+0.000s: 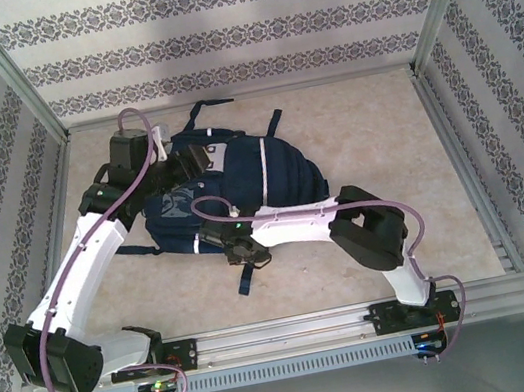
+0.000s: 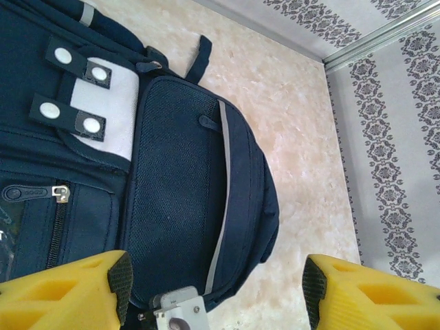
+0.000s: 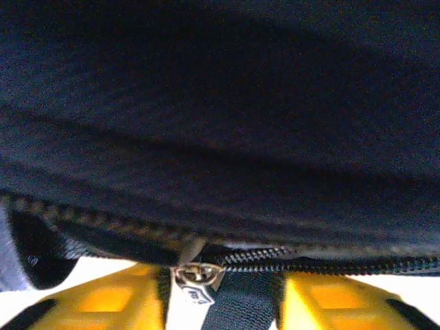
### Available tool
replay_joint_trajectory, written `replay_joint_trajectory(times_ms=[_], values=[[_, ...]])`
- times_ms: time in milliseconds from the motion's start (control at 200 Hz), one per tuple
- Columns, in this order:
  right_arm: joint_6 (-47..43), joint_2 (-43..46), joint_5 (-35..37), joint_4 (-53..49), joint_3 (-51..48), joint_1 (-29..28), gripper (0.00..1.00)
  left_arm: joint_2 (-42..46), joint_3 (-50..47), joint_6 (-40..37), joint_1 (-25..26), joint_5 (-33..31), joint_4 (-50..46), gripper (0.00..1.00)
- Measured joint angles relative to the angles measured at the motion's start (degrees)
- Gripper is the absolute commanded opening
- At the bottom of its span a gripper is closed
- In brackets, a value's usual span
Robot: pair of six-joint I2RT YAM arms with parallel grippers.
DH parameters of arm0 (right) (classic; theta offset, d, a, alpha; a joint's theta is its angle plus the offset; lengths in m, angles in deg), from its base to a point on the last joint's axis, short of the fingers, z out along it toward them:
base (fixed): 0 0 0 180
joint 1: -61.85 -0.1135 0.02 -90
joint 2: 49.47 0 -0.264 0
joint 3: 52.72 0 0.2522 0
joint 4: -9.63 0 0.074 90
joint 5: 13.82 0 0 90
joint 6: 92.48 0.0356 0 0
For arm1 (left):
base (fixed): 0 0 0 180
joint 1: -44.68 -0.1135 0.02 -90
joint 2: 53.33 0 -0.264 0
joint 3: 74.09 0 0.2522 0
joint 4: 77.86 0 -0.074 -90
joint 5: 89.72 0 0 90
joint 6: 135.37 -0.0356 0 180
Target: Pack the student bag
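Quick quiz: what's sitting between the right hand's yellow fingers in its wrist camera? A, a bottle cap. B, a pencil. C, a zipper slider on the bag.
C: a metal zipper slider on the student bag sits at the right hand, between its yellow fingers.

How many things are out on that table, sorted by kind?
Student bag: 1
Robot arms: 2 (left arm, right arm)
Total: 3
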Motion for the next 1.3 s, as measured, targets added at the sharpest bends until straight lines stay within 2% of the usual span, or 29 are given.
replay_joint_trajectory(times_ms=[180,340,510,854,999,1109,1299], values=[[0.59,2.6,1.11,2.91,-3.69,0.26,0.16,0.48,-0.63,0.0,-0.5,-0.15,-0.02,0.67],[0.09,9.27,2.86,6.32,-9.75,0.33,0.0,0.63,-1.22,-0.02,-0.61,-0.48,-0.02,0.67],[-2.99,13.73,2.99,10.43,-16.02,1.29,0.0,0.63,-1.6,-0.02,-0.61,-0.44,0.09,0.66],[-13.97,14.67,2.58,13.16,-17.84,1.49,0.0,0.66,-5.95,2.03,-0.63,-2.01,-0.72,0.72],[-19.21,16.92,1.68,13.29,-17.9,1.55,0.0,2.19,-11.04,5.97,-0.63,-4.0,-3.52,0.81],[-21.84,18.93,0.11,15.04,-19.47,2.25,0.0,5.99,-15.91,9.88,-0.63,-5.46,-5.95,1.0],[-23.39,20.79,-3.15,21.11,-24.74,3.43,0.0,13.49,-22.8,15.28,-0.61,-7.17,-6.43,1.0]])
